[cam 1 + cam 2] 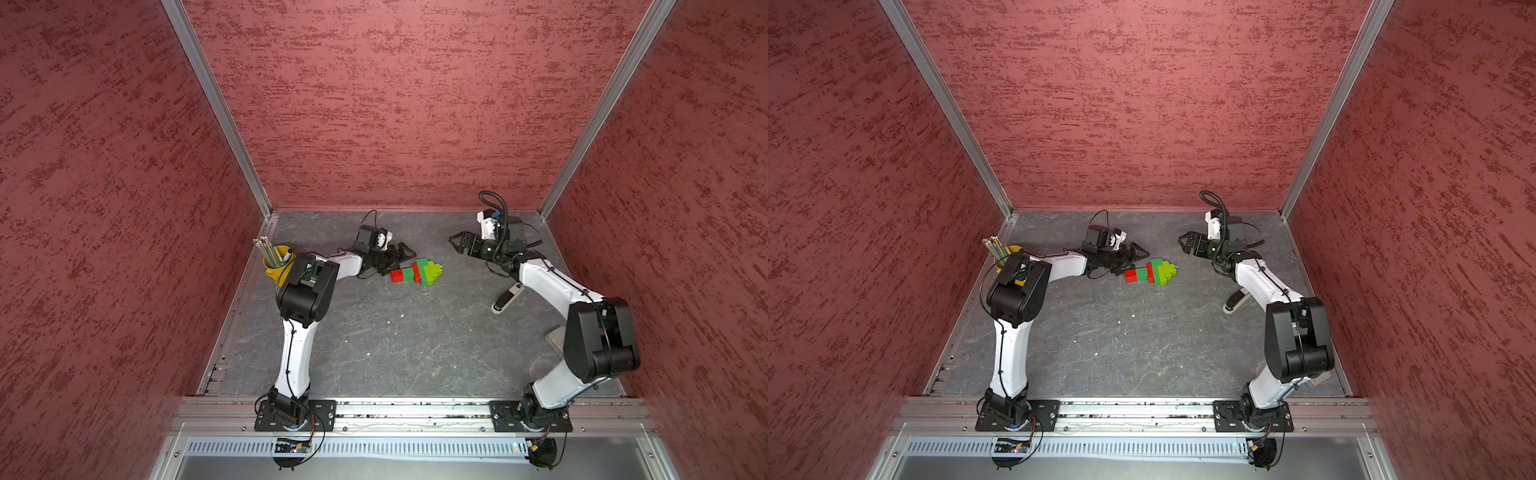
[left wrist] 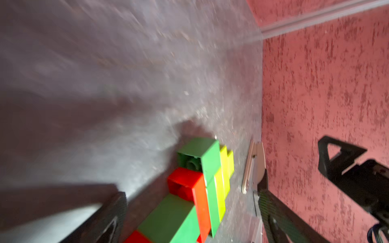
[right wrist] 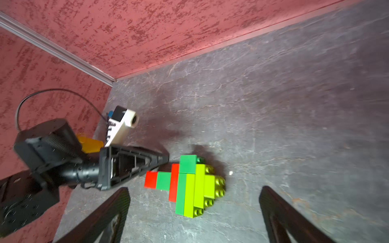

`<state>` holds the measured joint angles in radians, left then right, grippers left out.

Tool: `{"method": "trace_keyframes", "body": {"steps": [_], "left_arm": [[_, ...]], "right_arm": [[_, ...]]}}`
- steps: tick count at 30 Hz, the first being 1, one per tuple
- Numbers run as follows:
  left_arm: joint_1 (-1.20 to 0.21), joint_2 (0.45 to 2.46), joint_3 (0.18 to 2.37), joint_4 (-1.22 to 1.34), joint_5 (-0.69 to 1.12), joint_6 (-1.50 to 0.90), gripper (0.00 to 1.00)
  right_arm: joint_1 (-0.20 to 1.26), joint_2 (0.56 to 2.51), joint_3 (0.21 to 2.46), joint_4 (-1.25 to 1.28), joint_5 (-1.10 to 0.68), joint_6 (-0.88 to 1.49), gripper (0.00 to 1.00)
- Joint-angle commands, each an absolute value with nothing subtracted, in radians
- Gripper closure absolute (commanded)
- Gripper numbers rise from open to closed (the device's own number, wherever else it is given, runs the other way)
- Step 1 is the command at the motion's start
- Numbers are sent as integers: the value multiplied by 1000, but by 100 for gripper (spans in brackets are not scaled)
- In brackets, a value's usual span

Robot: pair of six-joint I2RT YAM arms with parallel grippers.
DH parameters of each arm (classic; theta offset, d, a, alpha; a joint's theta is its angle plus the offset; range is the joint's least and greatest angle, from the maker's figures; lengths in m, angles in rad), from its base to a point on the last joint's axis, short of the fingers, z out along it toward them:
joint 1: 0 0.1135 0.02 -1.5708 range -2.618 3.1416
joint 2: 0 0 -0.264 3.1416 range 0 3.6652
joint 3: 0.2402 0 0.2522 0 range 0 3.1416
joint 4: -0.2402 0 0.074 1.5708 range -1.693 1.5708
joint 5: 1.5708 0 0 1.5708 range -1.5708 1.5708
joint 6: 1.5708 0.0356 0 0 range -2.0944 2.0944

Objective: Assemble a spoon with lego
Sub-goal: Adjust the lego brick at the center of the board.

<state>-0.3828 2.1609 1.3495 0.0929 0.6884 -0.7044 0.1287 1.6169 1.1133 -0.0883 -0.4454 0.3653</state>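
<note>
Plastic spoon (image 1: 417, 272) lying flat on the grey table (image 1: 374, 340), apparently complete.
The left gripper (image 1: 405, 250), just beside its stem, and the right gripper (image 1: 456, 243), beyond its head, both gape empty. The build looks light, rigid and probably slick, best pinched across the wide head lest stud joints part.

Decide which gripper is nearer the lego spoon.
The left gripper: open, it sits close beside the red-and-green stem of the spoon, while the right gripper, also open, stands clear beyond the lime head.
</note>
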Motion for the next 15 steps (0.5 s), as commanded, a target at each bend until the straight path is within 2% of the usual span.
{"method": "trace_keyframes", "body": {"steps": [1,6,9,12,15], "left_arm": [[-419,2094,1243,90,691,-742,0],[-519,1968,1072,129,660,-809,0],[-552,1853,947,155,563,-836,0],[-462,1678,766,232,467,-847,0],[-307,1493,698,109,443,-736,0]], "right_arm": [[112,1584,1126,-161,-399,320,1],[94,1519,1131,-182,-338,292,1],[89,1458,1084,-163,-269,282,1],[86,1325,969,-64,-145,278,1],[85,1200,818,105,-21,242,1]]}}
